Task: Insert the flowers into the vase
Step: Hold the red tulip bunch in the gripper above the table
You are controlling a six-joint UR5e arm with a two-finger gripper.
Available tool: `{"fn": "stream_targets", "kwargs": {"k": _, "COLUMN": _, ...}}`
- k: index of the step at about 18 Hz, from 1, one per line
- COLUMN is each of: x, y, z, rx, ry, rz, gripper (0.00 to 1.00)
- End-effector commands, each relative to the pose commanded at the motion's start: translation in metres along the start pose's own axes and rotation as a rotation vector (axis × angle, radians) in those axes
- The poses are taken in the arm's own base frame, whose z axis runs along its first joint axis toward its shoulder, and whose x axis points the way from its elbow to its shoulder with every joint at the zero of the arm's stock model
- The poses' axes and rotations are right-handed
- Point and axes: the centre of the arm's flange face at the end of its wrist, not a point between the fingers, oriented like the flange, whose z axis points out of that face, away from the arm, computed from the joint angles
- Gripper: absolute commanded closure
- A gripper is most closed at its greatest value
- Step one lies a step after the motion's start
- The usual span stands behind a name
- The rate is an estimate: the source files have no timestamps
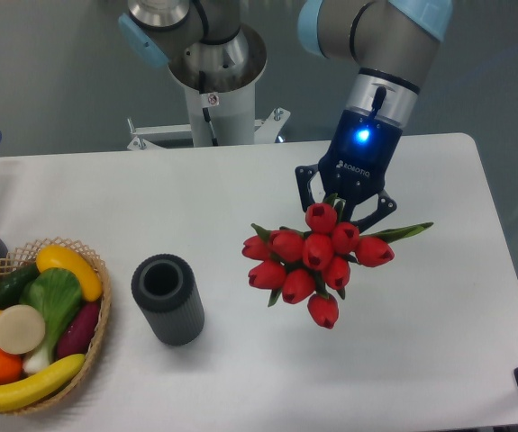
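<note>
Your gripper has its fingers pinched around the stems of the flowers, so the red buds hang just below and in front of the fingertips with a green leaf poking out to one side, the whole bunch held up off the white table. Well apart from the fingers, across the table, you have the vase standing upright with its round hole facing up, and beyond it, farther still from the fingers, the wicker basket of fruit and vegetables.

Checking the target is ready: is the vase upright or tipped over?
Upright. The vase stands on its base on the table, its round top hole facing up and nothing in it; the flowers are apart, at the gripper.
</note>
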Motion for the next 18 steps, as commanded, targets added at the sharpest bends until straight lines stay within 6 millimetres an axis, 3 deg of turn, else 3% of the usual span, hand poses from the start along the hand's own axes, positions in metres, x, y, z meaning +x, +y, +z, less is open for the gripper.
{"fn": "stream_targets", "kwargs": {"k": 14, "x": 0.006, "y": -0.003, "z": 0.010, "rx": -0.002, "ry": 0.016, "rz": 0.015, "gripper": 0.75}}
{"fn": "stream_targets", "kwargs": {"k": 18, "x": 0.029, "y": -0.022, "z": 0.026, "rx": 0.057, "ry": 0.086, "rz": 0.062, "gripper": 0.75}}
